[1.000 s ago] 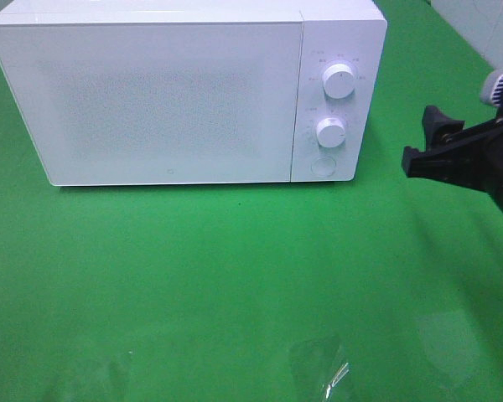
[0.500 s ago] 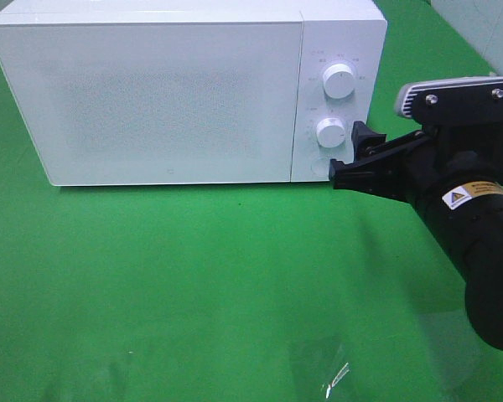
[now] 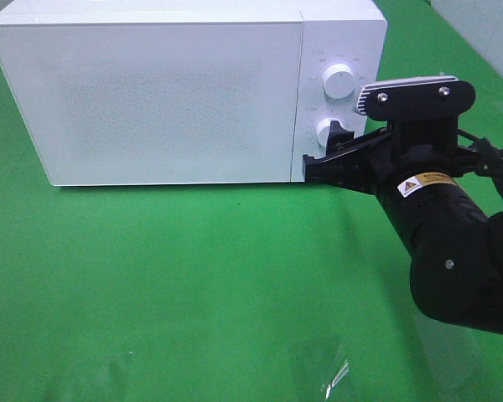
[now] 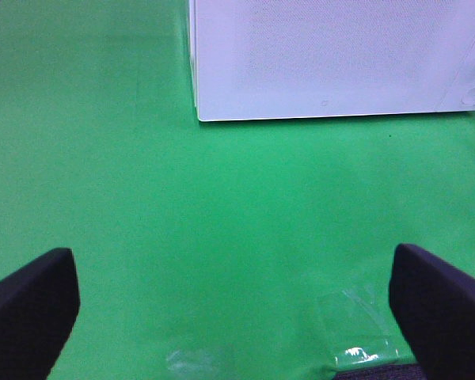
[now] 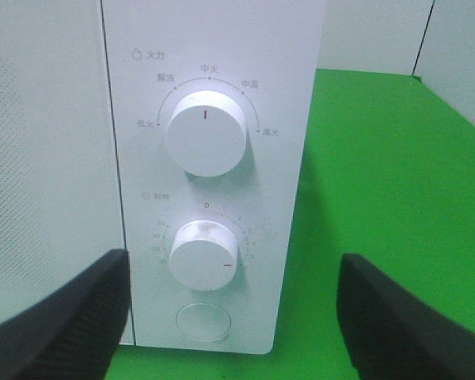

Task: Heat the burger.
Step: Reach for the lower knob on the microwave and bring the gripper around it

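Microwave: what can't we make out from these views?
- Inside of the microwave: in exterior high and left wrist the shut, opaque door hides it. The burger shows in no view.
- Round button: in exterior high the right gripper covers it.
- Whether the right gripper touches the microwave: unclear in either view.
- Left gripper: left wrist shows only the fingertips, cut off by the frame edge.

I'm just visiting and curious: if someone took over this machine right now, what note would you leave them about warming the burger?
Left tool: open, empty, over the green cloth.
Right tool: open, empty, facing the lower dial of the microwave.
Its door is closed; burger not in view, maybe inside, cannot tell.
Done: nothing confirmable.
To do: likely set the dial or press the round button, then check heating.
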`<state>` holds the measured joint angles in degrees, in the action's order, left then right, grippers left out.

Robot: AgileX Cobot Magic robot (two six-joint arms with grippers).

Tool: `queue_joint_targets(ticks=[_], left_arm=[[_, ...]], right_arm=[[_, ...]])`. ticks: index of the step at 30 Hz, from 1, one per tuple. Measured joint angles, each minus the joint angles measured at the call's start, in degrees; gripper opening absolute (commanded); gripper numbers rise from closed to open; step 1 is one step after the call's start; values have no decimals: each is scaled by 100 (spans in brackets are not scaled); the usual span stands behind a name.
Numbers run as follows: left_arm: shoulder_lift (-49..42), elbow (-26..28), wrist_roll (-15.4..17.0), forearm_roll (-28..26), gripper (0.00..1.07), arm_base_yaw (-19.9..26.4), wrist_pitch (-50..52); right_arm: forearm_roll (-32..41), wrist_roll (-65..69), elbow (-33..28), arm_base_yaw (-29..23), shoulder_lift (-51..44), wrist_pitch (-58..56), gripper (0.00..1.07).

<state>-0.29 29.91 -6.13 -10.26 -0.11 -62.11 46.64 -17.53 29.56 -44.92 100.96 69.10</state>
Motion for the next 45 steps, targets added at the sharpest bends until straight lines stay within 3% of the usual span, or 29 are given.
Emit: queue_joint_targets(ticks=[12,26,45], left_arm=[[0,0,0,11,98,0,0],[0,0,0,23,98,0,0],[0,0,0,92,98,0,0]], right_arm=[[-29,143,109,0,441,0,70],[-29,166,665,11,980,0,70],[-556,195,1627,705,1667,6,70]])
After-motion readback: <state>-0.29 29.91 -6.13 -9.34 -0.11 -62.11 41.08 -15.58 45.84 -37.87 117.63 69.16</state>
